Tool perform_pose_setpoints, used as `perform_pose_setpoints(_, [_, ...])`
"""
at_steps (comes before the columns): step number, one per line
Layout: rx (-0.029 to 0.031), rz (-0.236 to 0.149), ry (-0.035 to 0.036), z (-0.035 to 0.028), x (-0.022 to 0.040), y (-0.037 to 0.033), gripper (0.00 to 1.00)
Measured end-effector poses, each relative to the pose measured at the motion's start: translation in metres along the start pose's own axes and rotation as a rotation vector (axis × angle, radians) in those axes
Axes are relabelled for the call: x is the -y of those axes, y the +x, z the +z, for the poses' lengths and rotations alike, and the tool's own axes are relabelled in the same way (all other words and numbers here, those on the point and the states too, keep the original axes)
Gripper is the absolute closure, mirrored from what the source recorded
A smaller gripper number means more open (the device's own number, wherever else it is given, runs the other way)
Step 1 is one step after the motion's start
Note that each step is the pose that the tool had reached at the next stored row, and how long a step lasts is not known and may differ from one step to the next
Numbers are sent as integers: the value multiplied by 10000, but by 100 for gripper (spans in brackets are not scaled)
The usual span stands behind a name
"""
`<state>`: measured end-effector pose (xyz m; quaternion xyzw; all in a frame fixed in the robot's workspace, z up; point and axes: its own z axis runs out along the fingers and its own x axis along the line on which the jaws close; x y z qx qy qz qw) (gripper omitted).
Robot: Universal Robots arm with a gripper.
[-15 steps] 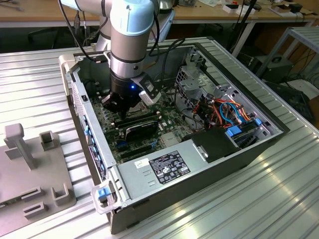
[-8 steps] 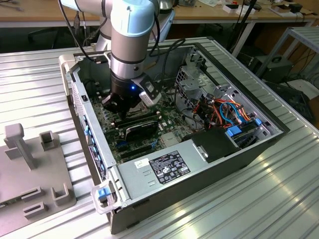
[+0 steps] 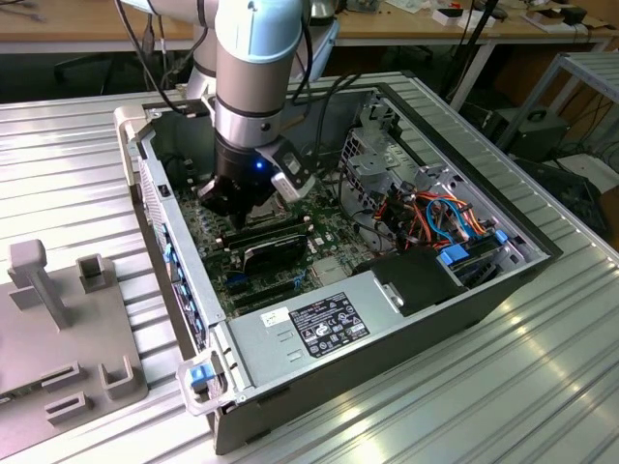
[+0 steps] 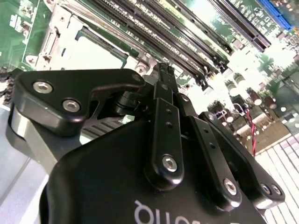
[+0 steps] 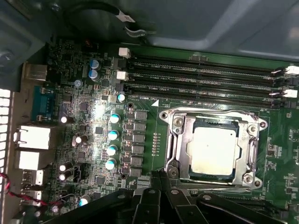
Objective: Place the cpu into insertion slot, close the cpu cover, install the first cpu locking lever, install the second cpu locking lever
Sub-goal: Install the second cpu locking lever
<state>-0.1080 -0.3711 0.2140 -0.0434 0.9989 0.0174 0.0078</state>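
Observation:
In the first wrist view the cpu (image 5: 212, 149) lies flat in the insertion slot (image 5: 216, 122), its dull silver-tan top facing up. The silver cpu cover (image 5: 174, 140) lies down around it, framing the chip. A thin metal lever runs along each side of the frame; I cannot tell whether they are latched. My gripper (image 5: 160, 176) hovers just beside the socket's edge, fingers shut together with nothing between them. The second wrist view shows the black fingers (image 4: 164, 107) meeting at the tip above the washed-out socket frame (image 4: 60, 35). In the exterior view the gripper (image 3: 232, 201) reaches down into the case.
Long black memory slots (image 5: 201, 74) run beside the socket. Capacitors (image 5: 113, 135) and rear ports (image 5: 32, 137) stand on its other side. The open computer case (image 3: 406, 333) holds a power supply (image 3: 319, 324) and bundled cables (image 3: 435, 213). A grey fixture (image 3: 58, 329) sits at the exterior view's left.

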Motion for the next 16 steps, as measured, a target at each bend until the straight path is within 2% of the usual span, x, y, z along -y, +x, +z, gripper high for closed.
perform_pose_setpoints(6, [0,1,0,-110,-4,-7,89])
perform_pose_setpoints(10, [-1,0,1,-110,3,-81,89])
perform_pose_setpoints(16, [-1,1,1,-110,3,-86,89])
